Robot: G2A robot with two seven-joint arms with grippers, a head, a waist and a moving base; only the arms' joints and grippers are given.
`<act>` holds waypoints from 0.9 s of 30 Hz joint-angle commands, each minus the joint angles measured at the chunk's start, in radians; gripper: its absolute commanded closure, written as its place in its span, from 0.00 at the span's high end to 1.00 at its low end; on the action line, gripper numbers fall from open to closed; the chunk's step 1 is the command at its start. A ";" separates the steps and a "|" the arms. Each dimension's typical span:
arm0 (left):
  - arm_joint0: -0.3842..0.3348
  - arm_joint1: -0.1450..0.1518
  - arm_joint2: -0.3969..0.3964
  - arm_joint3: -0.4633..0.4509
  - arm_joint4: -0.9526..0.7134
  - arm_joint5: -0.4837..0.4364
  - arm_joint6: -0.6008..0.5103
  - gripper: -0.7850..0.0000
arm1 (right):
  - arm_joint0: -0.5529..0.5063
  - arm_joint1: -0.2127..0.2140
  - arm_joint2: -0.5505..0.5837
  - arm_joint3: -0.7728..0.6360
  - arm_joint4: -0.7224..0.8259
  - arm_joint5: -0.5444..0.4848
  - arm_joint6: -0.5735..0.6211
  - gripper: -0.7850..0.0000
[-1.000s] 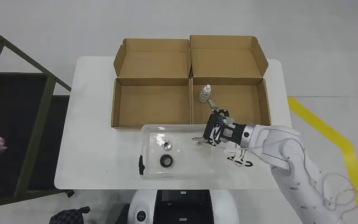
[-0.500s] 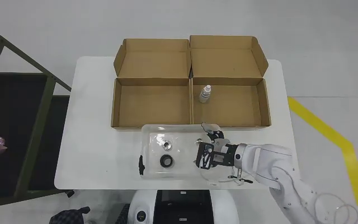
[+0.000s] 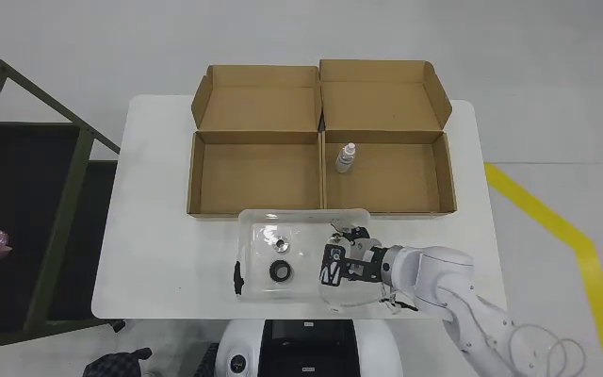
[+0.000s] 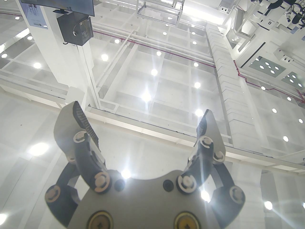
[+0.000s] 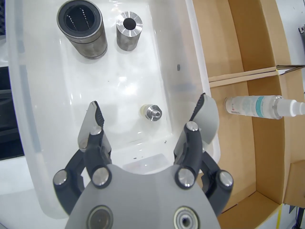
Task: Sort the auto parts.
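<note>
Over the clear bin [image 3: 301, 214], right claw [image 5: 149, 100] released, drawn back from bottle [image 3: 346, 158].

A black-lined linear bearing [image 5: 81, 28] and a steel bushing [image 5: 128, 30] stand upright side by side in a clear bin [image 5: 190, 36], a small silver fitting [image 5: 152, 112] apart from them; a spray bottle [image 5: 257, 107] sits in the right-hand cardboard box [image 5: 262, 156]

Right gripper [image 5: 149, 103] points down, spread wide; left gripper [image 4: 141, 110] points upward, likewise spread.
</note>
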 commanded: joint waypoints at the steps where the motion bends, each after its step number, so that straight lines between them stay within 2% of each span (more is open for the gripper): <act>1: 0.000 0.000 0.000 0.000 0.000 0.000 0.000 1.00 | 0.008 -0.001 -0.009 0.005 -0.007 0.007 0.017 0.81; 8: 0.000 0.000 0.000 0.000 0.000 0.000 0.000 1.00 | 0.046 -0.009 -0.050 0.047 -0.010 0.022 0.063 0.72; 14: 0.000 0.000 0.000 0.000 0.000 0.000 0.000 1.00 | 0.078 -0.016 -0.080 0.079 -0.015 0.042 0.095 0.51; 27: 0.000 0.000 0.000 0.000 0.000 0.000 0.000 1.00 | 0.124 -0.031 -0.135 0.126 -0.030 0.079 0.157 0.44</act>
